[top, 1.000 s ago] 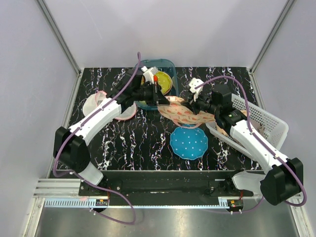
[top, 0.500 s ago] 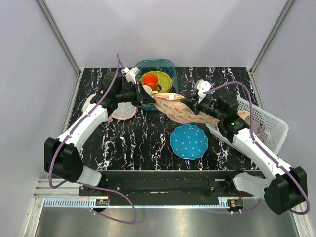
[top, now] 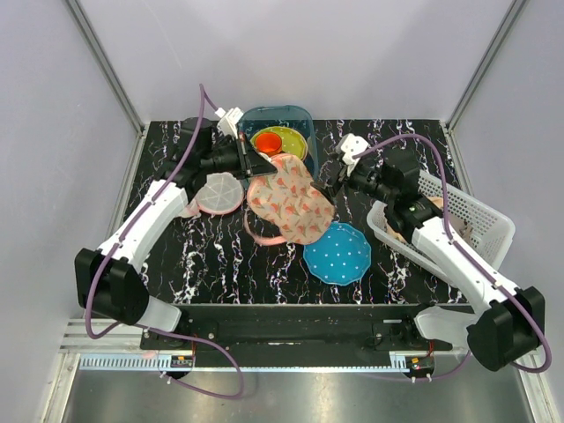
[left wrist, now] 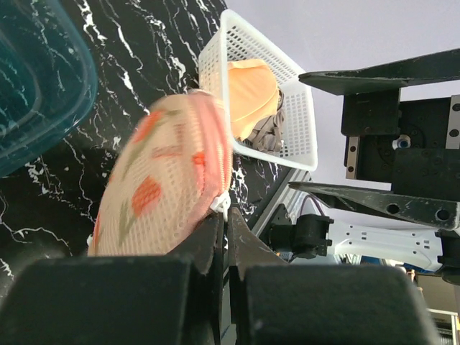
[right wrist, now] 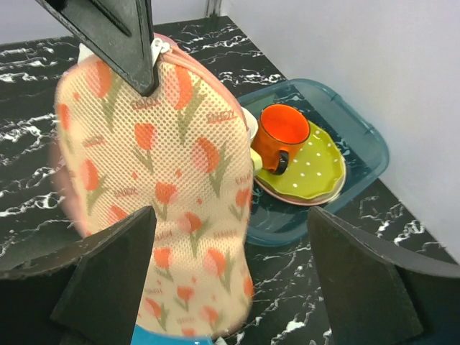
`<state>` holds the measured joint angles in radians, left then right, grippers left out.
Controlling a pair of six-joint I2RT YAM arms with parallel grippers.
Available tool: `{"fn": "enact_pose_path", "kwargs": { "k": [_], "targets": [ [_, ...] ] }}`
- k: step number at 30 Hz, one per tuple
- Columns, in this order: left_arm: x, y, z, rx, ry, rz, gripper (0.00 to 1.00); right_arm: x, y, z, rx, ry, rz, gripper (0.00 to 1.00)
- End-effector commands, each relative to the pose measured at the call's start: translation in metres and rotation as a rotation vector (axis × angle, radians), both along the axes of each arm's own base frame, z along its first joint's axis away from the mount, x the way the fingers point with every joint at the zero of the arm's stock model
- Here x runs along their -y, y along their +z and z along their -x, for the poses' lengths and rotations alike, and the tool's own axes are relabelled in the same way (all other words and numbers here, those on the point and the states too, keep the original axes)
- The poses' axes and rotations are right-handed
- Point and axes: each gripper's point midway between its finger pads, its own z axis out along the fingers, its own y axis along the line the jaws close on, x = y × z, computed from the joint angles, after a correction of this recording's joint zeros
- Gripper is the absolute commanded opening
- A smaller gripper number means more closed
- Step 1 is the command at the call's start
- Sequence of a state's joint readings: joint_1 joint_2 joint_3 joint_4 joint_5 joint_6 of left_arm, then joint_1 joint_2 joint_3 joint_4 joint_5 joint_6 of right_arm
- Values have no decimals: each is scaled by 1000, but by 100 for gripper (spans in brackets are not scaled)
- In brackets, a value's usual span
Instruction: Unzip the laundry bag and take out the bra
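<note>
Your left tool has its fingers pressed together on the top rim of the laundry bag, right at the white zipper pull. Whether it pinches the pull itself or the pink edging next to it, the views do not settle.

The bag hangs from that pinch with its long axis running downward. From above, it slants from the far left toward the near right. Its lower end reaches the edge of the blue plate on the bench.

Your right tool stands with its fingers wide apart and holds nothing. It sits just to the right of the bag and faces its broad printed side. In the right wrist view the bag fills the gap between the two fingers but lies beyond them, not touched.

That is what the next move turns on. The zipper end is up at the left tool, and the free body of the bag lies straight ahead of the right one. The right arm is the nearer one to brace the fabric, likely close under the pull. The bra is not inside; it lies on the bench to the left, under the left arm.
</note>
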<state>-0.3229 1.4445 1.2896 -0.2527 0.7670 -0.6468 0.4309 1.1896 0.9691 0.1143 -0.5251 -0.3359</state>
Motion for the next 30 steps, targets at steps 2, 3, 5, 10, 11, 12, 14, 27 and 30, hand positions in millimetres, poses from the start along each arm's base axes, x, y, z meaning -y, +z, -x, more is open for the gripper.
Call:
{"fn": "enact_pose_path", "kwargs": {
  "k": [2,3,5,10,11,12,14,27,30],
  "targets": [
    [15,34,-1,115,-41,31,0,0,17,-1,78,-7,81,93],
    [17,35,-1,116,-44,31,0,-3,23,-1,85,3,74,92],
    [19,40,0,131,-55,37,0,-11,24,-3,91,26,73,90],
    [23,55,8,201,-151,25,0,-26,36,-14,120,89,104,86],
    [22,55,12,190,-169,16,0,-28,48,-14,144,101,101,87],
    [21,67,12,238,-176,9,0,-32,50,-13,147,127,103,88],
    [20,74,15,253,-186,2,0,-36,59,-15,153,150,101,89],
    [26,92,15,278,-239,20,0,-82,73,-11,152,284,72,91],
    [28,89,16,270,-248,19,0,-92,67,-11,131,301,72,87]
  ]
}}
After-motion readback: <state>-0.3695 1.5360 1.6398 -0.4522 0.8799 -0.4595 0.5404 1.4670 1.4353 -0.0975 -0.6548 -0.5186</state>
